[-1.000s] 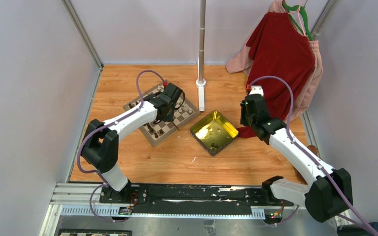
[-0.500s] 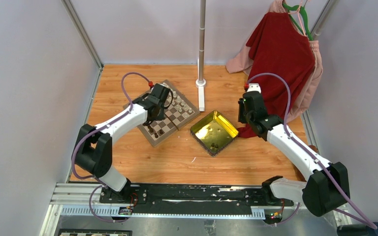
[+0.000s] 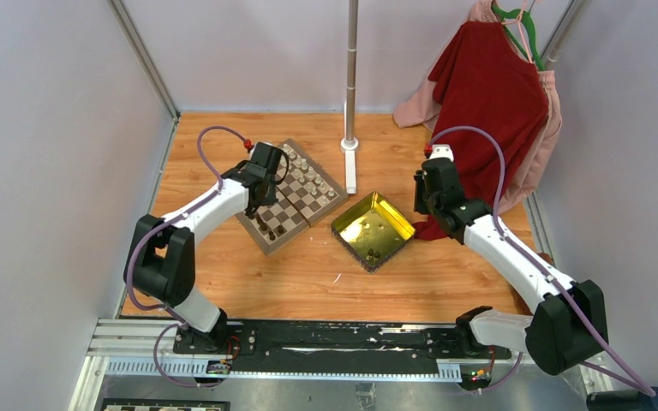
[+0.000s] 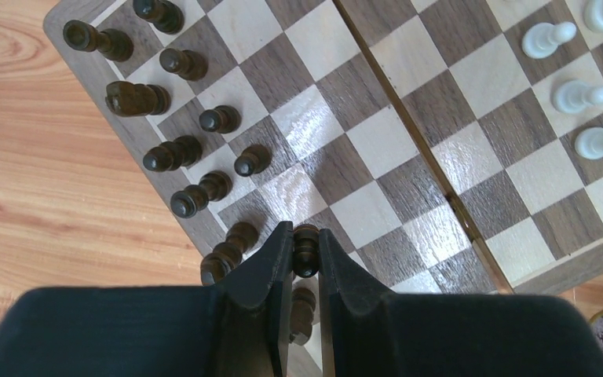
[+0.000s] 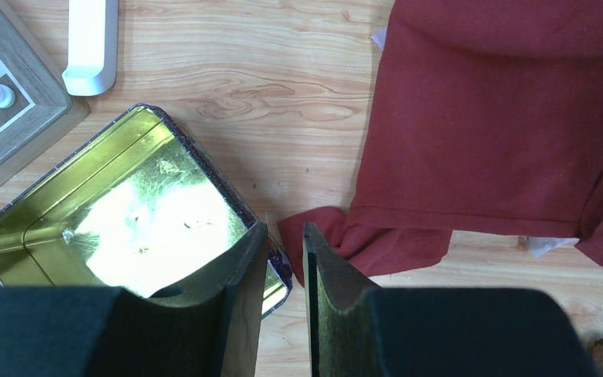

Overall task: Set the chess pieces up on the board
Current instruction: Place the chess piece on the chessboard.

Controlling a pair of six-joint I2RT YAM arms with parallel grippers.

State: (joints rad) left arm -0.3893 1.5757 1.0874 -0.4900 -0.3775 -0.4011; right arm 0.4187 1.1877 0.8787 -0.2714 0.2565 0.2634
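The board point(image 3: 293, 194) lies left of the tray point(image 3: 373, 229), pieces point(image 4: 174, 152) on it.
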